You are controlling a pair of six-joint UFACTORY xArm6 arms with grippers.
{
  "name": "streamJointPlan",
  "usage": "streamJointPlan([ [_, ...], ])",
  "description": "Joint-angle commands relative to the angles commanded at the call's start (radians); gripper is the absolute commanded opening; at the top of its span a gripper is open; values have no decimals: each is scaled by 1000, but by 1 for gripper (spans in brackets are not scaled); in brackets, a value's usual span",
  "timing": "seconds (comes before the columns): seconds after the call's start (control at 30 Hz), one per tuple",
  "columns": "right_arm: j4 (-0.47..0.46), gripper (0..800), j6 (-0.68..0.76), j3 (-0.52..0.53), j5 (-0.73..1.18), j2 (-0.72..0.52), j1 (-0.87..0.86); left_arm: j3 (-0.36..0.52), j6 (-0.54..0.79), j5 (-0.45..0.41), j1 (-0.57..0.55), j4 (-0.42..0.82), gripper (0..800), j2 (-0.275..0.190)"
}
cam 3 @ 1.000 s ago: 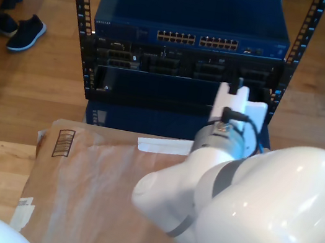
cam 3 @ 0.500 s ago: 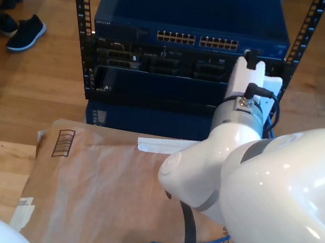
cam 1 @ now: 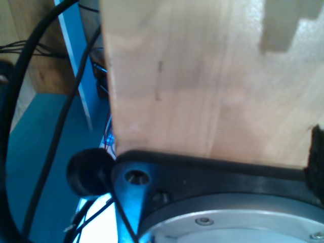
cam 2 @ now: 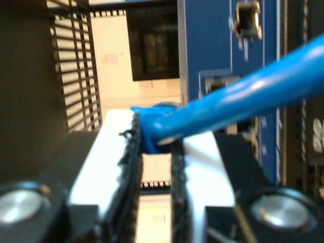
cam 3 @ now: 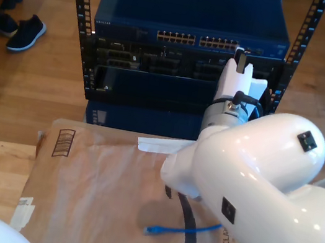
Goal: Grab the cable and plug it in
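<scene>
Wood floor, server rack [cam 3: 188,44] up front. My second gripper [cam 2: 157,147] is pinching the cable [cam 2: 238,98] near its plug, right at the ports; loose end trails on the paper. First gripper's state: can't tell.

The cable [cam 2: 238,98] is a thin, bright blue cord, and its plug end (blurred, so the connector itself cannot be made out) is sitting pinched between the jaws of my second gripper [cam 2: 156,136], the cord slanting up and away from them. Its other end [cam 3: 178,230] is lying loose on brown paper, well apart from the jaws.
</scene>
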Motion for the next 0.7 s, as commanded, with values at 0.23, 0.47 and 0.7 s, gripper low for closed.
streamJointPlan([
  [0.23,-6,0,2,-14,-2,31,-12,0,0,0,0,0,800,0],
  [0.47,-49,0,0,-68,-14,80,-18,0,0,0,0,0,800,0],
  [0.7,-61,0,0,-109,-15,118,-37,0,0,0,0,0,800,0],
])
